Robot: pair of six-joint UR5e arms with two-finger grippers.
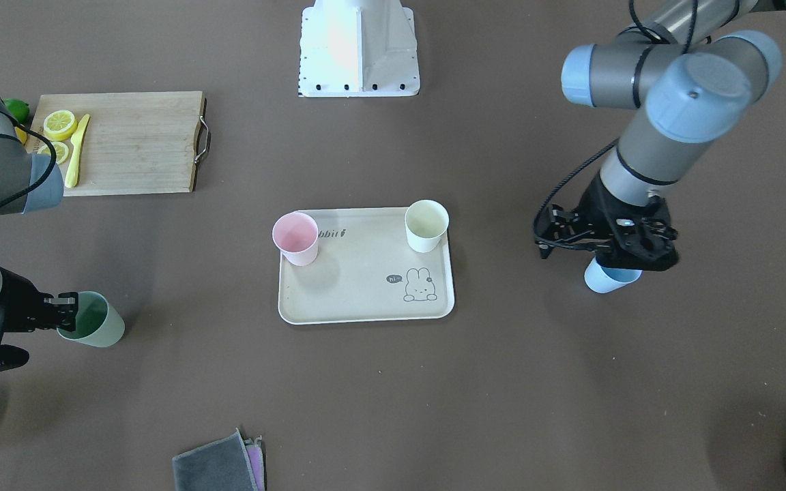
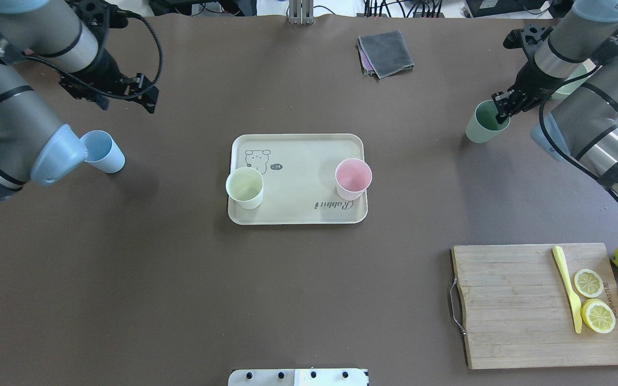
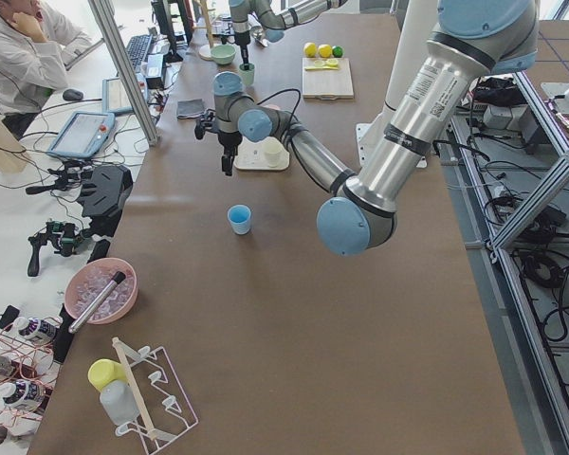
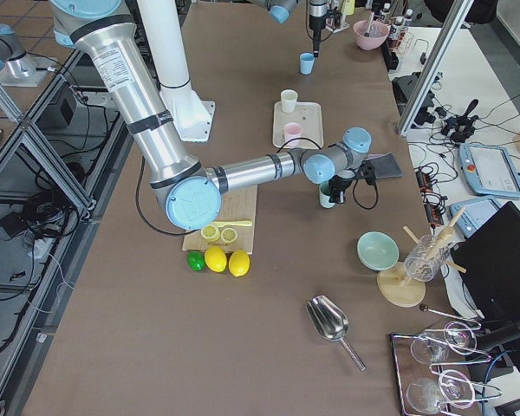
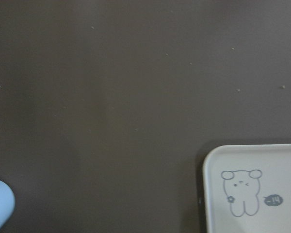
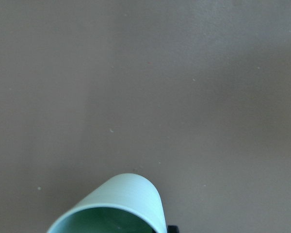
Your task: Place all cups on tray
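Green cup is tilting, rim pinched by the right gripper, probably needing a carry to the tray. Left gripper is hovering near the blue cup, wide open.

Near arm reaching across the worktop to a cup

The right gripper is hanging at the green cup toward the operators' edge. The tray is lying mid-worktop, carrying the cream cup and the pink cup. The blue cup is standing toward the far end, near the left gripper.
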